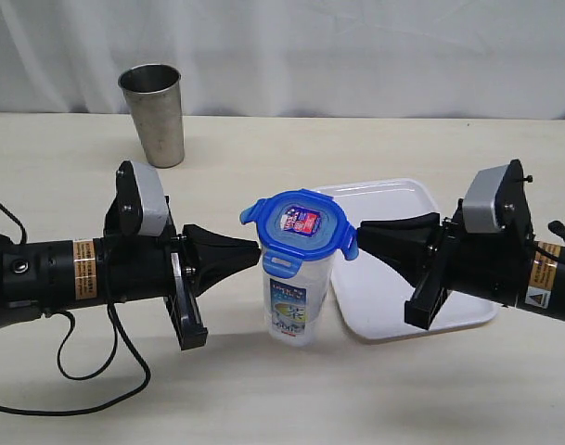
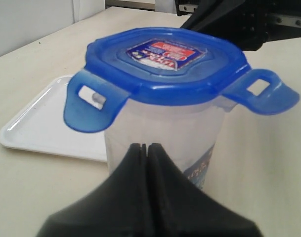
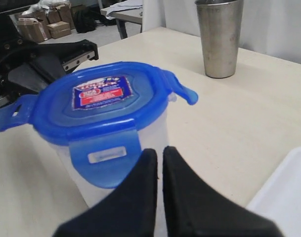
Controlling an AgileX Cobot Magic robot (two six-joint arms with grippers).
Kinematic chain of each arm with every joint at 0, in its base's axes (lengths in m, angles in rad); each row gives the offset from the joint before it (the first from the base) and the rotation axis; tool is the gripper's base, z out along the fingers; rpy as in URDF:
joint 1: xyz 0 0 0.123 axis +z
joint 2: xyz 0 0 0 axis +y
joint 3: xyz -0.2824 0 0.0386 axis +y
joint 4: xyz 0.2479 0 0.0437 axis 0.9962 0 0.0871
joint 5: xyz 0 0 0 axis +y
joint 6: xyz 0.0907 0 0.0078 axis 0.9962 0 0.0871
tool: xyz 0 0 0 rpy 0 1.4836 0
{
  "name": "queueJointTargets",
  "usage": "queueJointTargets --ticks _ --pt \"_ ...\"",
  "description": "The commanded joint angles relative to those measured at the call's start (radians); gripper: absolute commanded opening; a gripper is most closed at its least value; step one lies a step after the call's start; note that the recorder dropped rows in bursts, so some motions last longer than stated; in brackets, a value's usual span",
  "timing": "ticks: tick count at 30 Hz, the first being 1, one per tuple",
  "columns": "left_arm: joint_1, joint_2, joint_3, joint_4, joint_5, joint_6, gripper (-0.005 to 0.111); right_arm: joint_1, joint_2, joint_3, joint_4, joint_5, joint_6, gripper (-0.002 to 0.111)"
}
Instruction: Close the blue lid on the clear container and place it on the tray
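Note:
The clear container [image 1: 296, 301] stands upright on the table just left of the white tray [image 1: 384, 199]. On its mouth sits the blue lid [image 1: 301, 222], sticker up. Two flaps [image 2: 88, 106] jut outward, while the flap facing the right wrist camera [image 3: 105, 158] hangs down over the wall. My left gripper [image 1: 257, 248] is shut and holds nothing, its tip at the container's left wall just under the lid rim. My right gripper [image 1: 361, 232] is shut with a sliver of gap and holds nothing, its tip [image 3: 160, 149] beside the right flap.
A grey steel cup [image 1: 155, 113] stands at the back left, well away from both arms. The tray lies behind and to the right of the container, partly under my right arm. A black cable [image 1: 87, 371] loops on the table under the left arm.

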Motion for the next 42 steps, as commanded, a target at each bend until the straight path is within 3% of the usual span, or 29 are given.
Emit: queueJointTargets --ticks 1,24,29,32,34,37,38,42 --pt "-0.003 0.002 -0.005 0.0 -0.005 -0.007 0.0 0.0 0.0 -0.002 -0.028 -0.023 -0.013 0.004" --pt "-0.003 0.002 -0.005 0.0 -0.005 -0.008 0.0 0.0 0.0 0.0 -0.024 -0.015 -0.013 0.004" --pt "-0.003 0.002 -0.005 0.0 0.011 -0.008 0.0 -0.002 -0.115 0.0 0.071 0.126 -0.028 0.004" --pt "-0.003 0.002 -0.005 -0.008 0.011 -0.008 0.0 0.0 -0.259 0.0 0.068 0.138 0.104 0.004" --pt "-0.003 0.002 -0.005 -0.008 0.011 -0.008 0.0 0.007 -0.324 -0.023 -0.031 0.124 0.237 0.004" --pt "-0.003 0.002 -0.005 -0.009 0.015 -0.008 0.0 0.129 -0.353 -0.095 -0.103 0.234 0.384 0.004" --pt "-0.003 0.002 -0.005 -0.009 0.015 -0.008 0.0 0.215 -0.353 -0.124 -0.119 0.365 0.407 0.004" --pt "-0.003 0.002 -0.005 -0.012 0.019 -0.008 0.0 0.352 -0.353 -0.146 -0.124 0.612 0.406 0.004"
